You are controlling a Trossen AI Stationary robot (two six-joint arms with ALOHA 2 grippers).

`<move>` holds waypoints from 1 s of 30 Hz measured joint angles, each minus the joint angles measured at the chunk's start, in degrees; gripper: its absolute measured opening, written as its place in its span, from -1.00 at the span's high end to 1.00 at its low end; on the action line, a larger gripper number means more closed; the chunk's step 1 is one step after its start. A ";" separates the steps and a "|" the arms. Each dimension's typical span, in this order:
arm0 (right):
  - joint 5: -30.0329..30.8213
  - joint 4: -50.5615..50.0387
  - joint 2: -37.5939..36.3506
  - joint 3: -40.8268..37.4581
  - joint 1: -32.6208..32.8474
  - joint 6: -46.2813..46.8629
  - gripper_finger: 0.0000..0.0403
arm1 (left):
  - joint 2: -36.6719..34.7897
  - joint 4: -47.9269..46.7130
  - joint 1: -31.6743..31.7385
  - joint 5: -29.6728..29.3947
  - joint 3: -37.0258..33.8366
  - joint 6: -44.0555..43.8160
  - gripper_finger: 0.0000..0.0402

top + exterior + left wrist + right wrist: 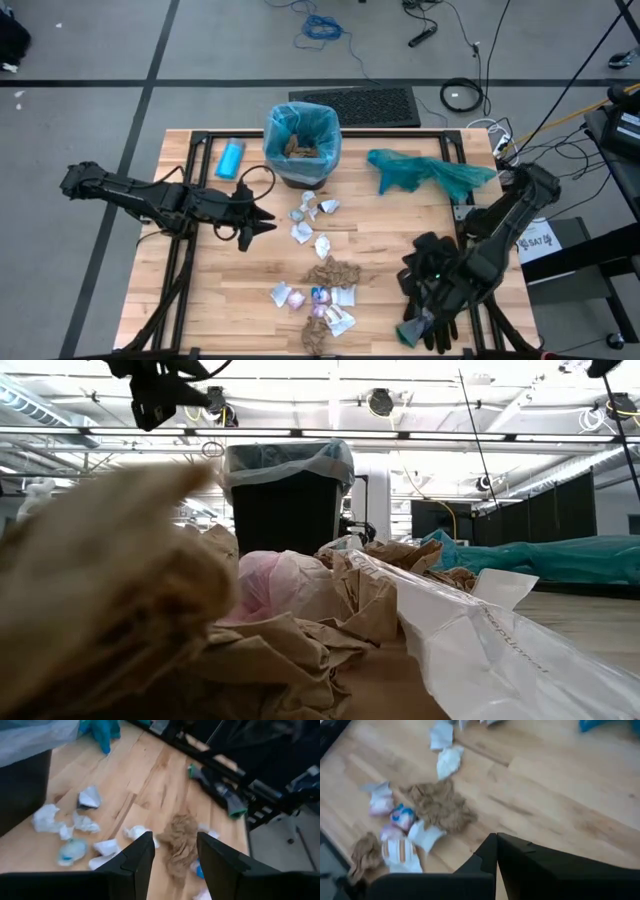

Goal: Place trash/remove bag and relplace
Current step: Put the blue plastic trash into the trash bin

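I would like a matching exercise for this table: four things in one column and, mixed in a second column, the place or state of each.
Things:
1. bin
2. teal bag
3. left gripper
4. right gripper

Places or states:
A. open, empty, beside the bin
B. shut, at the near right corner
C. lined with pale blue bag, brown paper inside
D. lying flat at the far right

Pairs: 1-C, 2-D, 3-A, 4-B

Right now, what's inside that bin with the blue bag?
Inside the bin, lined with the bag, brown paper wads lie on top. Anything beneath them is covered and cannot be seen.
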 joint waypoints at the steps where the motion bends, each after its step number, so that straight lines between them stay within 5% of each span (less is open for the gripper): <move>1: -0.17 2.04 -1.87 -2.34 0.30 -1.10 1.00 | 0.21 0.79 -0.35 -0.27 0.00 -0.29 0.24; 14: -0.33 31.40 -19.41 -28.11 -1.83 -15.91 1.00 | 14.35 2.38 -2.09 -5.92 0.00 -10.80 0.24; 30: -0.25 43.16 -20.11 -29.44 -5.06 -22.23 1.00 | 29.05 3.90 12.54 -1.83 0.97 -13.76 0.24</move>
